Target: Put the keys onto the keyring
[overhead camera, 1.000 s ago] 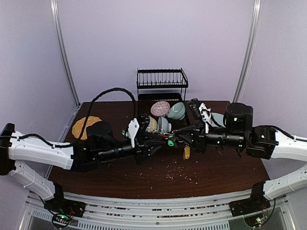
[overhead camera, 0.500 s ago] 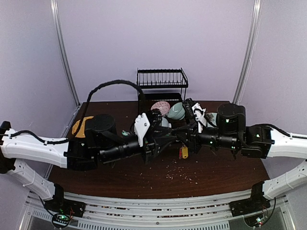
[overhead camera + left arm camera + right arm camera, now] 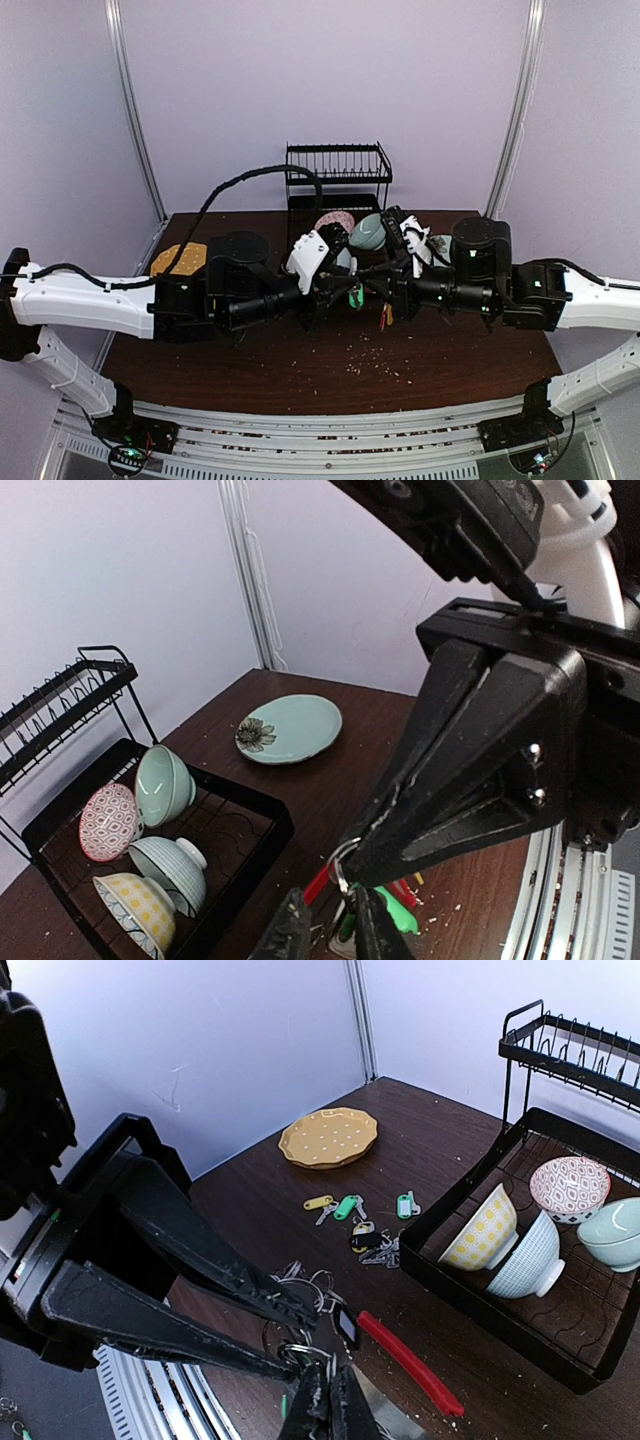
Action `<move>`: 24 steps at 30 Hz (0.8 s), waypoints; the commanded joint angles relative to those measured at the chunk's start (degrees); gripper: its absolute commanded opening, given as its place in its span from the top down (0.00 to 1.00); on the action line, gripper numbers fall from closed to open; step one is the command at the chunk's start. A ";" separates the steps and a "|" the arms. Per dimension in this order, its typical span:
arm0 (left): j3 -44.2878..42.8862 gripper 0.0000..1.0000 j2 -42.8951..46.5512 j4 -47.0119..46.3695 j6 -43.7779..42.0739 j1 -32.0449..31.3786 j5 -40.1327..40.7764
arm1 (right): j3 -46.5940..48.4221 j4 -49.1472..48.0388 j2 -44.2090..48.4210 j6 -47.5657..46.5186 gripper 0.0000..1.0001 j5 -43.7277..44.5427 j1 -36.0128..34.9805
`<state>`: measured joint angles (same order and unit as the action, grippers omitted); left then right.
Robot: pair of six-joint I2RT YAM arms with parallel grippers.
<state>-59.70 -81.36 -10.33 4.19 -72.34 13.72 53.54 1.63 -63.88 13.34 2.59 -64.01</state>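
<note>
Both grippers meet above the middle of the table. My right gripper [image 3: 327, 1400] [image 3: 384, 289] is shut on the silver wire of the keyring [image 3: 345, 866], next to its red sleeve [image 3: 410, 1360] [image 3: 318, 884]. Split rings and tagged keys hang from it: a green tag [image 3: 355, 297] [image 3: 402, 910] and a yellow one [image 3: 386, 316]. My left gripper [image 3: 330, 932] [image 3: 336, 289] has its jaws a narrow way apart around a split ring and a dark green tag. I cannot tell whether they press on them. More keys [image 3: 345, 1207] with yellow, green and teal tags lie on the table.
A black dish rack [image 3: 337, 165] stands at the back, its lower tray [image 3: 450, 1192] [image 3: 240, 812] holding several bowls. A yellow plate [image 3: 330, 1137] [image 3: 176, 260] lies at the left, a teal flowered plate [image 3: 290, 727] at the right. Crumbs dot the near tabletop.
My left arm has swung right and forward until its fingertips reach the ring held by the right gripper, and its jaws have narrowed. The right gripper shifted slightly left, still shut.
</note>
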 commanded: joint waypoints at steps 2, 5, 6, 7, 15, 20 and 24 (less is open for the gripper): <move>-1.30 0.83 0.41 -0.08 1.41 0.62 -0.45 | 1.53 -2.90 0.88 -0.40 1.00 0.63 -0.76; -1.66 0.84 -0.12 -0.26 0.95 0.62 -0.62 | 1.63 -2.92 0.69 -0.66 1.00 0.37 -0.94; -1.85 0.85 -0.44 -0.04 0.88 0.61 -0.48 | 1.73 -2.94 0.71 -0.78 1.00 0.21 -1.09; -2.04 0.88 -0.66 0.11 0.65 0.62 -0.49 | 1.80 -2.94 0.57 -0.96 1.00 -0.04 -1.06; -2.48 0.97 -0.90 0.17 -1.05 0.62 -2.66 | 2.96 -0.56 -0.18 -2.39 1.00 -0.51 -1.31; -2.14 1.00 -0.37 0.39 -1.27 0.62 -2.87 | 3.21 0.29 -0.26 -3.74 1.00 -0.50 -1.32; -0.85 1.00 1.90 0.69 -2.75 0.62 -3.31 | 1.38 0.60 1.60 -6.52 1.00 -2.35 -1.23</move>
<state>-60.55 -81.41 -8.45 3.07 -72.05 11.51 54.28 3.33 -64.23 10.13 2.66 -64.64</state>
